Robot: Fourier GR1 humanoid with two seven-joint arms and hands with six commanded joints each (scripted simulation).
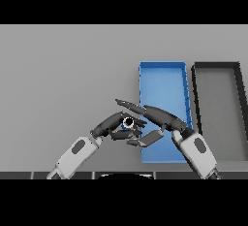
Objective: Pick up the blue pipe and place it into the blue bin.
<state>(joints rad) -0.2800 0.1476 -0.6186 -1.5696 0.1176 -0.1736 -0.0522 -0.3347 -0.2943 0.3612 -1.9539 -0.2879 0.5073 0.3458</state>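
So the blue pipe (128, 122) is sitting right at the left edge of the blue bin (162, 74), down near the bin's lower left part, and you're basically looking at its end: a dark round opening with a pale ring around it and just a sliver of blue showing. That suggests its long axis points roughly up toward the camera, but so little of the body shows that I can't call the exact tilt. The left hand (112, 123) comes in from the lower left with its fingers curled around the pipe from the left and below, so it looks like it's got hold of it. The right hand (162, 118) comes up from the lower right over the bin's lower half, fingers stretched out fairly straight and pointing left toward the pipe, thumb hanging below, not gripping anything; whether the fingertips actually touch the pipe I can't tell. No writing or labels readable anywhere. The bin's upper half is open blue floor, and a dark grey bin (218, 67) sits just beside it on the right. The grey table (63, 74) to the left and top is wide open.
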